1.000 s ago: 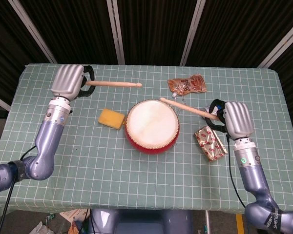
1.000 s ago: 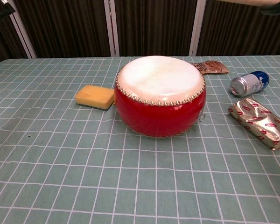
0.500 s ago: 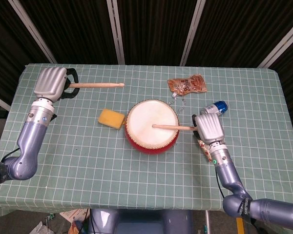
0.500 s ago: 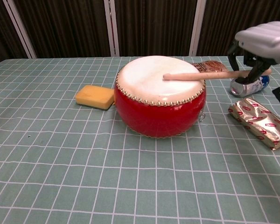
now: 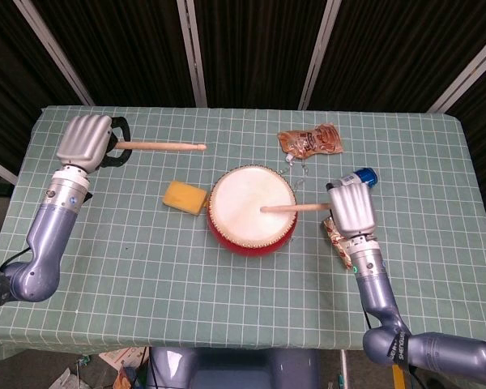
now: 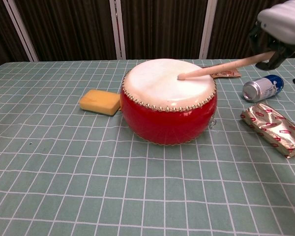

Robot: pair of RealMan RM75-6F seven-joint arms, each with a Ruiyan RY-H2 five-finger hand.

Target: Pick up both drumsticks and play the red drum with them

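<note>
The red drum with a pale skin stands at the table's middle. My right hand grips a wooden drumstick to the right of the drum; the stick slopes down and its tip touches or hovers just above the skin near its centre. My left hand is raised at the far left and holds the other drumstick, which points right, well clear of the drum. The chest view does not show the left hand.
A yellow sponge lies just left of the drum. A brown snack packet, a blue can and a gold-and-red wrapped pack lie to the drum's right, close under my right hand.
The right hand came down from the right and struck the skin, then rose slightly, tilting the stick handle-up. The left hand drew back to the left with its stick and is still moving.
</note>
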